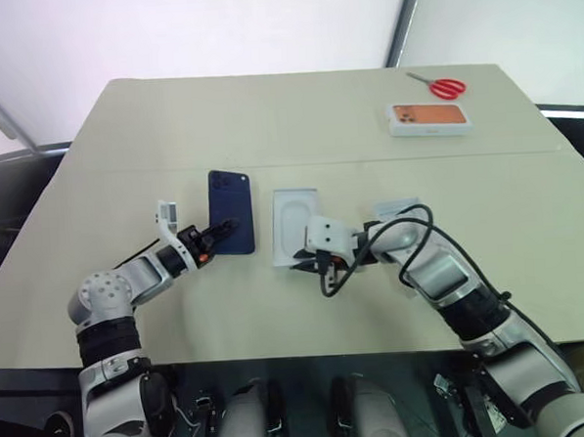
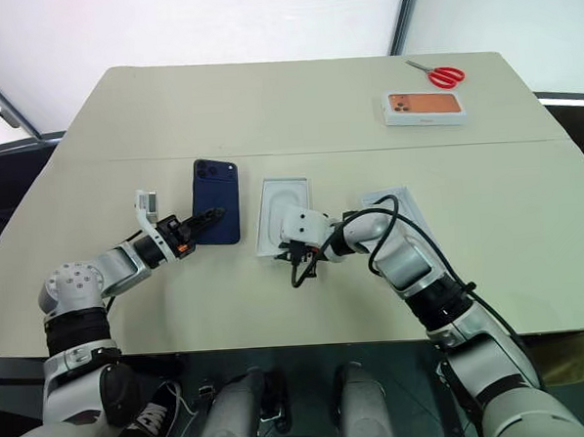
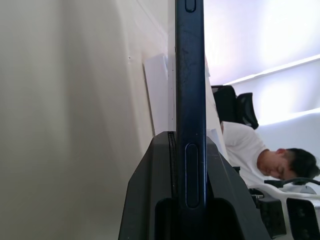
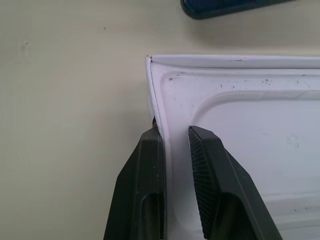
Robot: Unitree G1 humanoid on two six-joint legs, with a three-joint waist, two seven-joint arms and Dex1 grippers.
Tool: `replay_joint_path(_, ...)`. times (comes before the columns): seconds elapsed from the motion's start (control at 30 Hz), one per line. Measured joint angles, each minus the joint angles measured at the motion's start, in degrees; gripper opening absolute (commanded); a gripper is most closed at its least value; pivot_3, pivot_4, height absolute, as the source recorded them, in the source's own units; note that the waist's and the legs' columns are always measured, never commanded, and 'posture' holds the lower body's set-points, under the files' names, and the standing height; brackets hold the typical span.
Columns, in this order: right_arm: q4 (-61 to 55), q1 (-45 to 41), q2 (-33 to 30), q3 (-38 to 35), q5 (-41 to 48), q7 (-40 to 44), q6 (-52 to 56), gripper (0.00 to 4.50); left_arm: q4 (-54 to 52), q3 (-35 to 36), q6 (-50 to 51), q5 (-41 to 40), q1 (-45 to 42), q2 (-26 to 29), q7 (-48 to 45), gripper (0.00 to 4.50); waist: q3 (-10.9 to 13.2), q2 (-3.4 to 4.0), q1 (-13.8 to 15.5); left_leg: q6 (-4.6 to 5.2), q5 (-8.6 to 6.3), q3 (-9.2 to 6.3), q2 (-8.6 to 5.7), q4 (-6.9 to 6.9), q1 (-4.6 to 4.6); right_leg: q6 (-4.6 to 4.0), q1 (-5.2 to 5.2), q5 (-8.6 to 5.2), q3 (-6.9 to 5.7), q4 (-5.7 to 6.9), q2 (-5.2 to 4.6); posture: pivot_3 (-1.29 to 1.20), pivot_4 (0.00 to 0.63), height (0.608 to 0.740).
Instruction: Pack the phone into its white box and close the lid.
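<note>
The dark navy phone [image 1: 231, 207] is at the left middle of the table, its camera cluster at the far corner. My left gripper [image 1: 220, 229] is shut on its left edge; the left wrist view shows the phone [image 3: 189, 75] edge-on between the black fingers [image 3: 150, 190]. To its right lies a white insert [image 1: 294, 213] with a rounded phone-shaped recess. My right gripper [image 4: 172, 135] is part open astride the insert's near rim [image 4: 160, 90], one finger outside and one inside. A second white cardboard piece [image 1: 397, 209] lies under my right arm; I cannot tell whether it is the white box or the lid.
A white box printed with an orange phone [image 1: 429, 117] and red scissors [image 1: 447, 86] lie at the far right of the beige table [image 1: 267, 112]. A black cable [image 1: 421, 212] loops over my right wrist. A person [image 3: 260, 155] sits beyond the table.
</note>
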Motion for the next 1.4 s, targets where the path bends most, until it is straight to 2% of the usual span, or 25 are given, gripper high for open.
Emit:
replay_joint_path(0.13,1.28,-0.59,3.69,0.85,-0.26,-1.02,0.42,0.75,-1.03,0.27,1.13,-2.32,-1.62,0.51,1.07,0.00,0.00,0.00,0.01,0.00,0.00,0.02,-0.01,0.00,0.00,0.00,0.01,0.00,0.00,0.00,0.02,0.00,0.150,0.738)
replay_joint_path(0.23,1.79,-1.36,4.75,0.62,0.79,-0.78,2.22,1.74,-1.53,0.56,1.56,-3.42,-1.64,0.54,2.03,0.00,0.00,0.00,0.04,0.00,0.00,0.01,-0.01,0.00,0.00,0.01,0.03,0.00,0.00,0.00,0.06,0.00,0.150,0.738)
replay_joint_path(0.33,2.37,-1.40,4.54,1.15,0.69,-0.22,2.56,3.22,-1.78,0.67,2.20,-4.37,-1.38,0.73,2.57,0.00,0.01,0.00,0.26,0.00,0.00,0.01,-0.03,0.01,-0.01,0.01,0.02,0.00,0.00,-0.01,0.06,0.00,0.150,0.738)
replay_joint_path(0.53,-0.36,-1.38,3.28,0.47,2.71,1.05,5.78,3.22,-4.53,0.13,5.03,-7.16,-0.38,-0.31,4.01,0.00,0.02,-0.02,0.32,0.00,0.00,0.00,-0.04,0.00,-0.04,0.01,0.01,0.00,0.00,-0.01,0.03,0.00,0.150,0.738)
replay_joint_path(0.83,-6.66,-1.38,-2.06,-7.84,10.29,1.85,13.18,3.22,-7.44,-3.38,5.38,-7.61,1.30,-4.92,7.30,0.00,0.04,-0.04,0.56,0.01,-0.01,-0.02,-0.07,0.00,-0.05,0.00,0.00,0.00,0.00,-0.03,-0.05,0.00,0.150,0.738)
replay_joint_path(1.0,-0.94,0.18,-12.39,-11.59,9.57,3.08,8.75,3.22,-6.51,-4.37,4.18,-7.05,0.90,-7.11,10.48,0.00,0.09,-0.11,0.61,0.09,-0.06,0.00,-0.14,0.00,-0.08,0.00,0.01,0.00,-0.03,-0.11,-0.14,0.00,0.150,0.738)
replay_joint_path(1.2,1.85,0.18,-11.62,-13.17,9.29,1.16,6.88,3.22,-5.47,-6.29,4.11,-7.01,0.37,-8.71,12.37,0.00,0.16,-0.13,0.25,0.04,-0.02,0.00,0.00,-0.05,-0.07,0.00,-0.04,0.00,-0.02,-0.08,0.01,0.00,0.150,0.738)
replay_joint_path(1.27,1.85,0.19,-11.06,-12.97,9.26,0.67,6.45,3.27,-5.39,-6.66,3.71,-6.78,0.37,-8.49,12.50,0.99,0.18,-0.13,0.39,0.04,-0.02,0.01,-0.01,-0.04,-0.08,0.00,-0.03,0.01,-0.03,-0.08,0.01,0.00,0.150,0.738)
replay_joint_path(1.33,1.85,0.19,-10.97,-12.63,9.14,0.23,5.96,3.27,-5.16,-6.65,3.37,-6.60,0.37,-8.16,12.69,1.72,0.18,-0.14,0.47,0.04,-0.02,0.01,-0.03,-0.02,-0.08,0.00,-0.02,0.01,-0.03,-0.08,-0.01,0.00,0.150,0.738)
replay_joint_path(1.4,2.33,0.12,-10.68,-12.45,9.03,-0.15,5.11,3.27,-5.18,-6.49,3.39,-7.37,-0.53,-7.93,12.47,2.75,0.19,-0.16,0.72,0.04,-0.03,-0.02,-0.04,0.01,-0.07,0.00,0.03,0.01,-0.05,-0.09,-0.04,0.00,0.150,0.738)
